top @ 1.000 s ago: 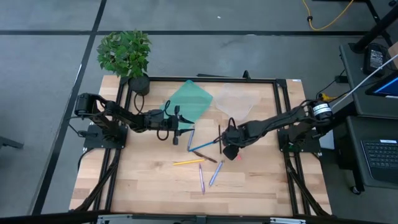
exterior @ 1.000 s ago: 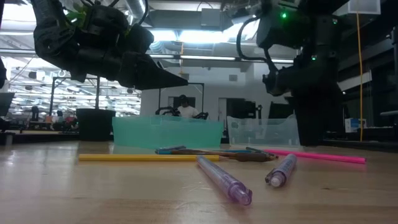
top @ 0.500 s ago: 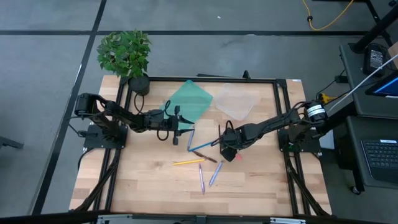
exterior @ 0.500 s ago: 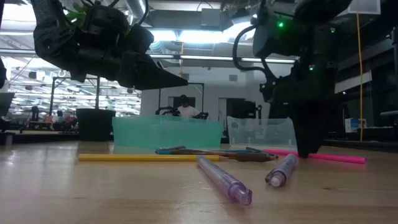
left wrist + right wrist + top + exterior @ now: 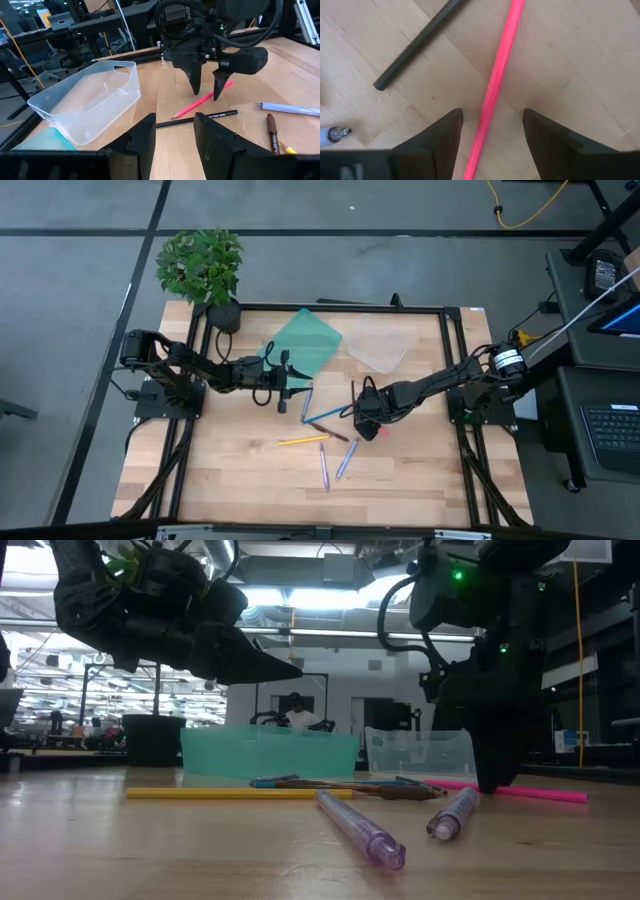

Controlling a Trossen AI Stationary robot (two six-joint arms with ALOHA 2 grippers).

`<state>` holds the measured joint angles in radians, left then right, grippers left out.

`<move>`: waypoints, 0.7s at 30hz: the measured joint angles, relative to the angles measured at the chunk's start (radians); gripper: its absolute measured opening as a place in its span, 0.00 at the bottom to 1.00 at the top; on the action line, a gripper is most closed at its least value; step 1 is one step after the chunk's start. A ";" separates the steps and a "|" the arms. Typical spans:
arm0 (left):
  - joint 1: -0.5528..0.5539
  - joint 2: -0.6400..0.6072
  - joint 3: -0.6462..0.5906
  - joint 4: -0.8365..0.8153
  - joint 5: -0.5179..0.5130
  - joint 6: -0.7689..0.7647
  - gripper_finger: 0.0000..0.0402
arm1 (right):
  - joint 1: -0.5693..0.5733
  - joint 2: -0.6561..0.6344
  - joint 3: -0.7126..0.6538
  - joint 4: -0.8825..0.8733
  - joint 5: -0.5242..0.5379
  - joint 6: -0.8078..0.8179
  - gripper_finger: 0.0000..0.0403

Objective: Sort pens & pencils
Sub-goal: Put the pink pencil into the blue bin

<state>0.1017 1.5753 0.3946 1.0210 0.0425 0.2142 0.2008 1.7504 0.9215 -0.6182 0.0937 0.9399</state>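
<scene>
Right wrist view shows the right tool (image 5: 490,132) spread wide, holding nothing, straddling the pink pencil (image 5: 496,82) that lies flat on the bench (image 5: 580,60). Closing off-centre could roll the thin stick sideways toward the black pencil (image 5: 415,42) nearby. The left tool (image 5: 172,137) hangs open above the bench on the left.

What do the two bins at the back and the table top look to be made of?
Green bin: translucent teal plastic, apparently; light passes through its wall in the low view. Clear bin: transparent, glossy plastic, with a moulded handle cutout and rounded rim. Table top: pale wood, probably jointed butcher-block strips, showing grain and seams; matte finish.
</scene>
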 joint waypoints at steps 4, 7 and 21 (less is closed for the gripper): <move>0.000 0.000 0.000 0.000 0.000 -0.001 0.32 | 0.000 0.000 0.000 0.002 -0.009 0.038 0.53; 0.000 0.000 0.000 0.000 0.000 -0.002 0.32 | 0.000 0.000 0.000 0.003 -0.015 0.062 0.53; 0.000 0.000 0.000 0.000 0.000 -0.002 0.32 | -0.001 0.000 -0.002 0.011 -0.039 0.080 0.37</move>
<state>0.1017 1.5753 0.3946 1.0206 0.0425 0.2127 0.2001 1.7508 0.9199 -0.6076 0.0545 1.0203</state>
